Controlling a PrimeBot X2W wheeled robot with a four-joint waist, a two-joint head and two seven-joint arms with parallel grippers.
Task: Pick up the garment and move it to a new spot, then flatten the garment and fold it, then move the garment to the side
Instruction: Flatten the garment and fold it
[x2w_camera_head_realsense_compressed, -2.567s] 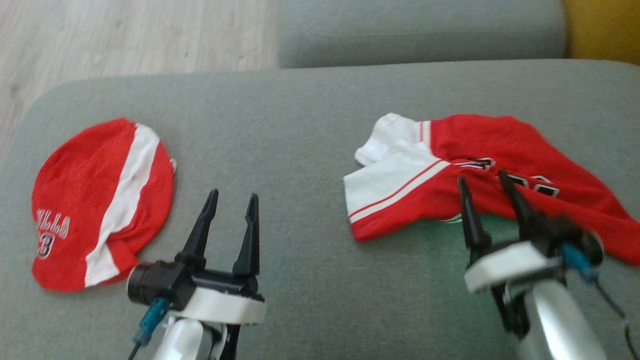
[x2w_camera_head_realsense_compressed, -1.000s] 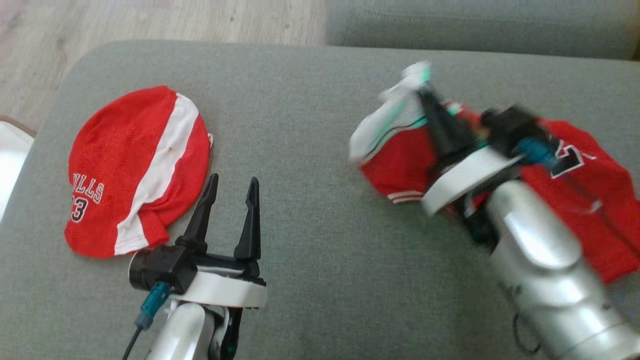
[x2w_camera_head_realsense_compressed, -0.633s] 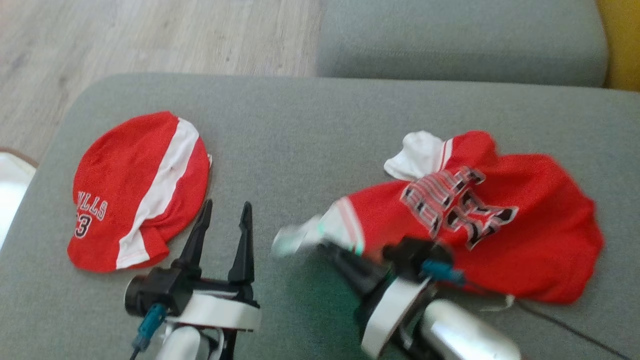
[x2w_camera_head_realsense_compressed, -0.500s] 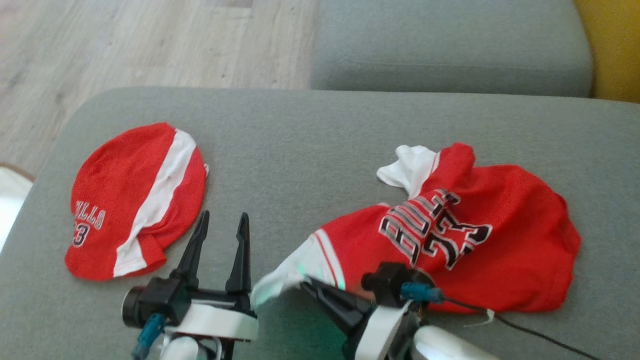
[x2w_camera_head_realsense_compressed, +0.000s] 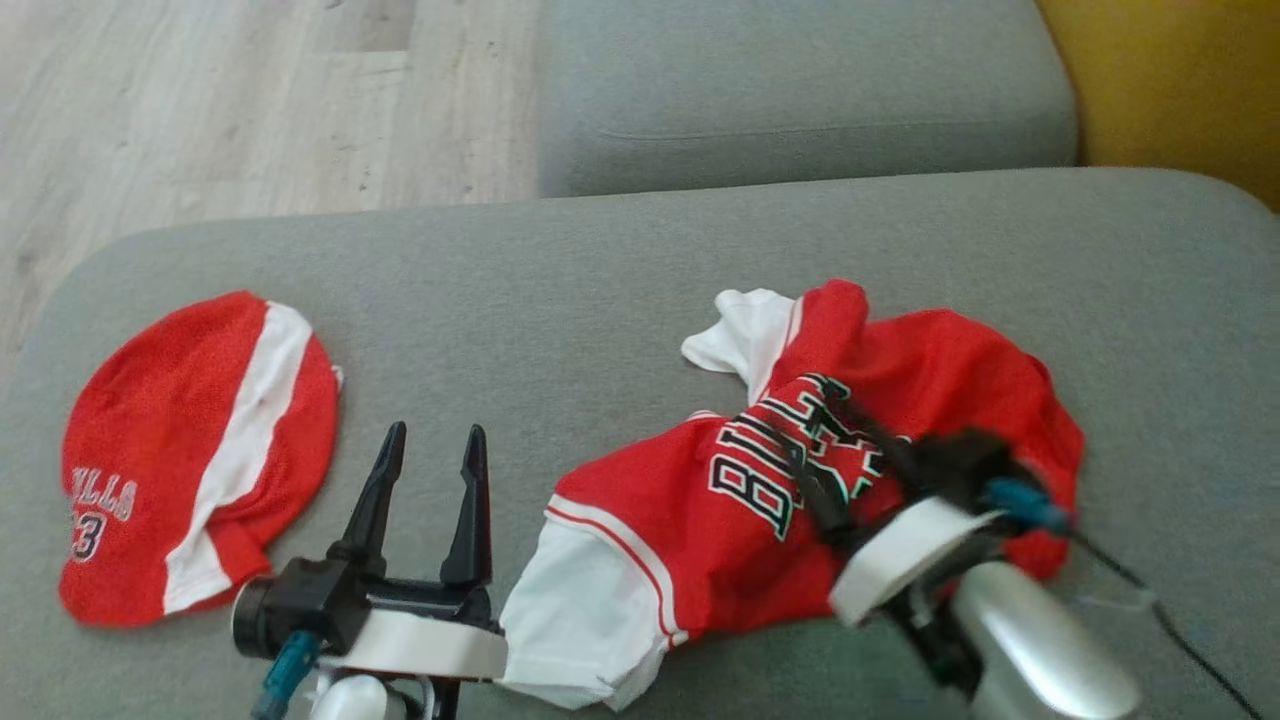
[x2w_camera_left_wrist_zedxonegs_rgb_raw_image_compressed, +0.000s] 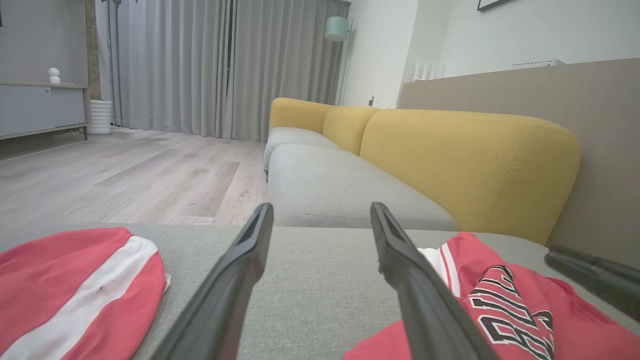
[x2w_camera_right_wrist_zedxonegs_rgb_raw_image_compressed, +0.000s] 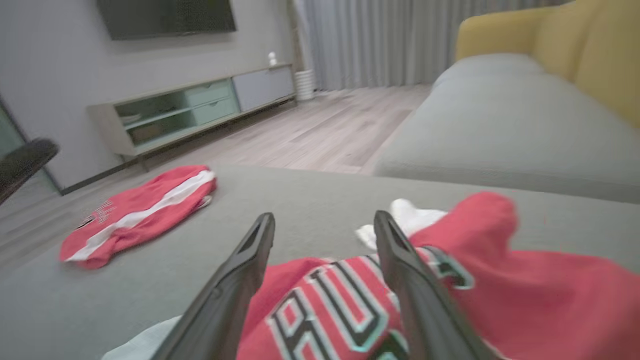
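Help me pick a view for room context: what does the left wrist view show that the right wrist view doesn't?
Left wrist view: a teal lamp beside the curtains, and a picture frame's corner on the wall. Right wrist view: a dark screen on the wall. Both: the red jersey, the folded red garment, the grey cushion under them, the yellow backrest and the curtains.
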